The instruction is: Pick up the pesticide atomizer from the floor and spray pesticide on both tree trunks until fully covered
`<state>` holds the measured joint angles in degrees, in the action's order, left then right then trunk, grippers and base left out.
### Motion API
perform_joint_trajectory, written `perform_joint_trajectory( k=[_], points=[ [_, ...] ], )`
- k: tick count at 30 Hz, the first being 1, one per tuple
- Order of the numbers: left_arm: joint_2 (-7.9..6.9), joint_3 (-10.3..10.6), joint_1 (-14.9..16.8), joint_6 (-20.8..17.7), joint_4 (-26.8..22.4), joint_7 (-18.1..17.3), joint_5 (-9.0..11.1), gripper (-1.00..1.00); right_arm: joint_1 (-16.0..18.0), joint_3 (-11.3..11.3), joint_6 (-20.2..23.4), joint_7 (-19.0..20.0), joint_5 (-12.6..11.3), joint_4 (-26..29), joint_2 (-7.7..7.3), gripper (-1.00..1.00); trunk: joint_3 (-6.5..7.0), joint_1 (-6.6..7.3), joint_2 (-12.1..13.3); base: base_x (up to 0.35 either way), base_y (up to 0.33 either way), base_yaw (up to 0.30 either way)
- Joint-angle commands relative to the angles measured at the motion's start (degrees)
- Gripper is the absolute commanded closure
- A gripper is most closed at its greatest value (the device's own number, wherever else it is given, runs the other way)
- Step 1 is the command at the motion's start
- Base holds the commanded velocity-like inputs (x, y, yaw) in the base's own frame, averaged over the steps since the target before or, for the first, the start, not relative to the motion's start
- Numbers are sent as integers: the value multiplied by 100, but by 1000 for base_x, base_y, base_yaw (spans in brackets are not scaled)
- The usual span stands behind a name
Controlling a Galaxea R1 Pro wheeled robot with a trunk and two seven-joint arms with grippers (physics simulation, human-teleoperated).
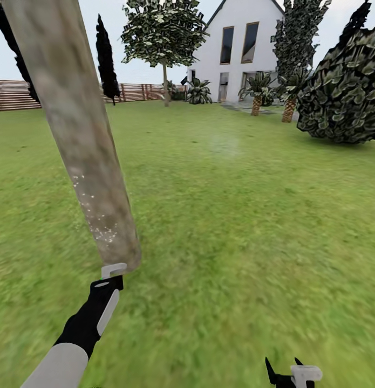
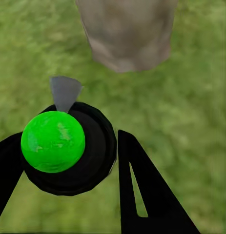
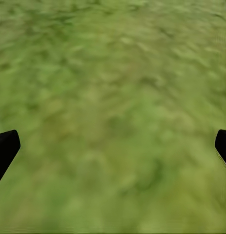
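Two pincers belong to us here, and the nearest to the head camera is the right pincer point(image 1: 291, 375), low by our side; its wrist view shows its fingertips point(image 3: 5, 148) spread wide apart over bare grass point(image 3: 113, 97), holding nothing, which we judge to be a parked pose that keeps it clear of the work.

Further out, our left pincer point(image 2: 69, 161) is clamped on the pesticide atomizer point(image 2: 69, 153). From the wrist we look down on its round black body, a bright green top where a red cap was expected, and a grey nozzle point(image 2: 65, 92) aimed toward the base of the tree trunk point(image 2: 128, 34). In the head view the left pincer point(image 1: 113, 272) sits just beside the trunk's foot, so the spray should have little way to travel.

On that tree trunk point(image 1: 79, 134), white specks are scattered across the lower part while the upper length looks bare. We judge the covering only begun, with the stretch above yet to be sprayed.

Beyond, across the lawn, stands a second tree point(image 1: 164, 37) near the brown fence point(image 1: 14, 94), then the white house point(image 1: 246, 48) with palm-like plants point(image 1: 257, 91) before it, and a dark bush point(image 1: 343, 86).
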<state>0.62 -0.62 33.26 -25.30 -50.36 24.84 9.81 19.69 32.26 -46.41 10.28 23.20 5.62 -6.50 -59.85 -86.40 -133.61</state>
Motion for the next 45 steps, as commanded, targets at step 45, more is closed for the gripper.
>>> perform_joint_trajectory(
  k=[45],
  points=[
    [6, 1, -1, -1, 0, 3, -6, 100, 0, -1, 0, 0, 0, 0, 0, -100, 0, 0, 0, 93, -270, 214]
  ],
)
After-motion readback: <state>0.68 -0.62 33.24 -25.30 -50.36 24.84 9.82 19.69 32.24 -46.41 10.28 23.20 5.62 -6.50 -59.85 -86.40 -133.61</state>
